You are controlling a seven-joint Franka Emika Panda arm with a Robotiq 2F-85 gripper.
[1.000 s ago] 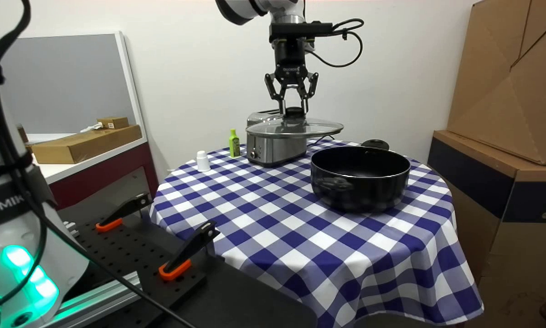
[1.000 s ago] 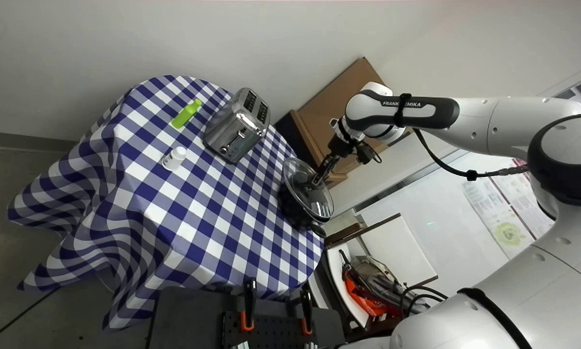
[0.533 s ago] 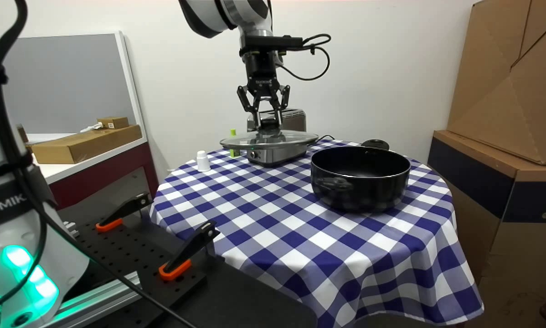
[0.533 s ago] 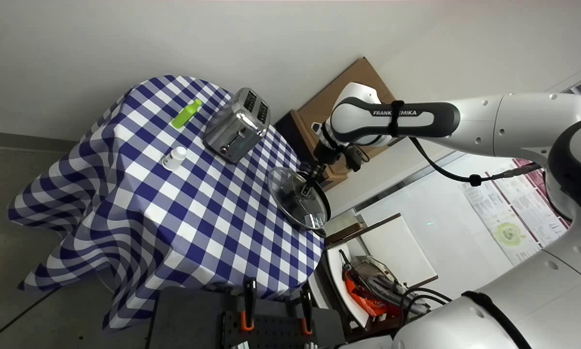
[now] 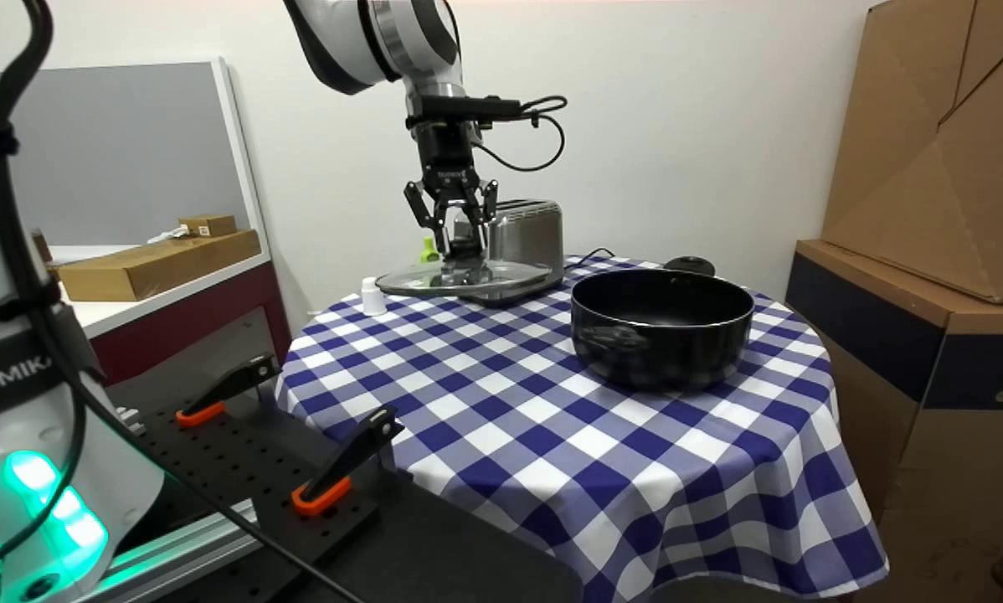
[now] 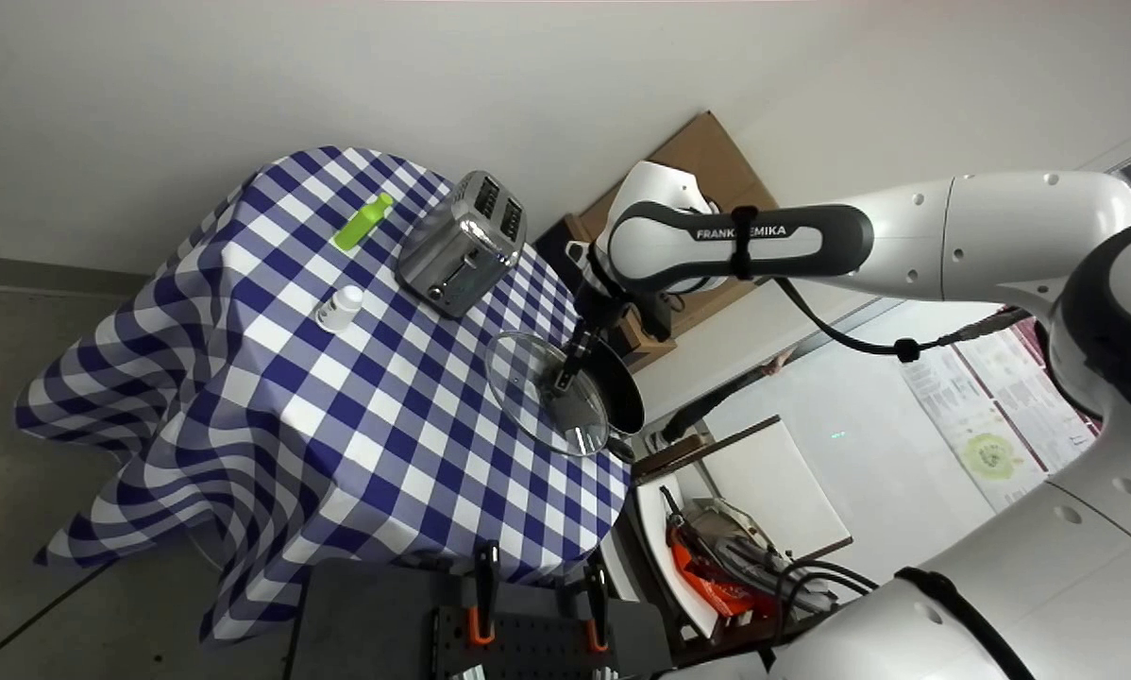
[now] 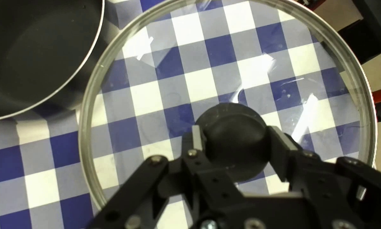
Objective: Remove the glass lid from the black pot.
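In our claw point(image 5: 464, 243) we pinch the glass lid point(image 7: 216, 79) by its upward-pointing knob point(image 7: 235, 136), nearly level, beside the black pot point(image 5: 673, 352), which the wrist view crops.

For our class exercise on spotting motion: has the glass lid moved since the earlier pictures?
Yes. In an exterior view, the glass lid has moved leftward and lower in the picture, farther from the unmoved black pot.

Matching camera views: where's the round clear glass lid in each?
In an exterior view: lid, just left of centre.
In an exterior view: lid, just below centre.
Wrist view: lid, large, centre and right.
Shared landmark: wide round black pot, upper left here, right of lid elsewhere.
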